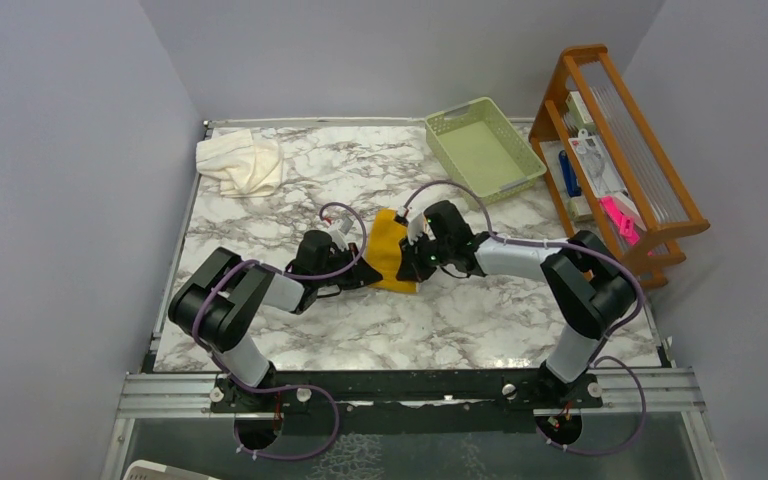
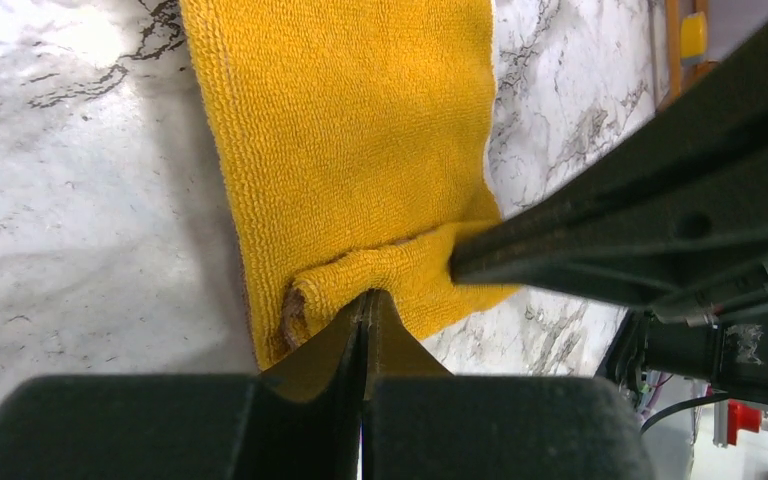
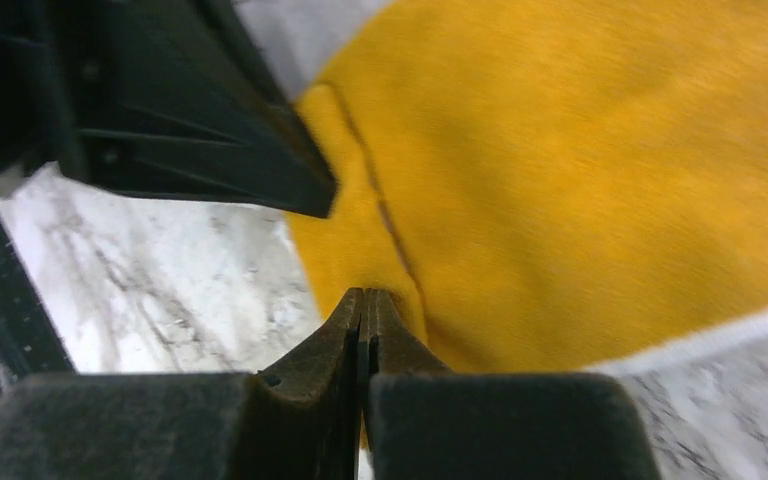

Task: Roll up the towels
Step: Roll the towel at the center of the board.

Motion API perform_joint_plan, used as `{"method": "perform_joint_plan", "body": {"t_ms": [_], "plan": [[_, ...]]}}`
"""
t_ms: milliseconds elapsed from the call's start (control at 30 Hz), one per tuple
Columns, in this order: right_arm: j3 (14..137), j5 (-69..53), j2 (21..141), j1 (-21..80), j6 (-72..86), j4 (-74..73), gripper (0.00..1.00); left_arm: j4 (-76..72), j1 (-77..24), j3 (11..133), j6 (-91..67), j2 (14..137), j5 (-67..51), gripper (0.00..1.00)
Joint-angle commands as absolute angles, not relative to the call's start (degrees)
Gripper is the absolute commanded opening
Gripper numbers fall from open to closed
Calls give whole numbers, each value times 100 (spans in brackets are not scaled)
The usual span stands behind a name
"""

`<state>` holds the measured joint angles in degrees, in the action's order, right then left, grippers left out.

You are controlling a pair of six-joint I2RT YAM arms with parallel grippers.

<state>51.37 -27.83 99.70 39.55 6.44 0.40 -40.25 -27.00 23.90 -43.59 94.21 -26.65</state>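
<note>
At the middle of the marble-patterned tabletop [image 1: 410, 330], the mustard-yellow towel [image 1: 390, 243] is spread flat as a looped-terry rectangle, except along its near edge, where a short strip is curled over into a soft fold. That fold is pinched at both ends. The left gripper [image 1: 370, 274] is set on it from the towel's left side, its dark wedge-shaped fingers pressed together on the cloth. The right gripper [image 1: 416, 268] is set on it from the towel's right side, its fingers likewise squeezed tight on the hem. The two tips are held near each other but apart. Bare tabletop is seen on the near side of the towel and to its left. Well beyond the towel to the far left, a cream-white towel [image 1: 242, 163] is heaped in a crumpled mound by the tabletop's far edge. Beyond the towel to the far right, a pale green plastic basket [image 1: 480, 150] with lattice walls is placed, and a wooden rack [image 1: 660, 160] is seen further right, along the tabletop's edge.
</note>
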Motion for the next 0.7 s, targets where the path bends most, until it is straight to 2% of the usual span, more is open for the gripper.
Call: {"method": "perform_joint_plan", "body": {"t_ms": [0,267,400,433,467,500,533,600,667], "plan": [[5190,-2176,10101,3702,741,-368,1,-3432,-2694,2311,-4074,9701,-2448,0],[5184,-1668,10210,3645,613,-556,1,-3369,-2649,2351,-3969,9706,-2596,0],[4812,-1059,8998,3736,517,308,1,-3301,-2637,2384,-3949,9649,-2687,0],[4608,-876,8464,3807,435,666,9,-3271,-2643,2408,-3955,9628,-2714,0],[4381,-709,7971,3859,363,1120,40,-3251,-2642,2429,-3955,9600,-2729,0],[4096,-609,7467,3879,306,1651,84,-3220,-2640,2447,-3953,9576,-2750,0],[3731,-547,7060,3884,250,2255,98,-3184,-2637,2478,-3945,9546,-2761,0],[3116,-404,6687,3881,147,3211,100,-3132,-2637,2505,-3915,9488,-2757,0],[2715,-939,6719,3877,-517,3850,100,-3106,-2637,2524,-3864,9479,-2698,0]]}}
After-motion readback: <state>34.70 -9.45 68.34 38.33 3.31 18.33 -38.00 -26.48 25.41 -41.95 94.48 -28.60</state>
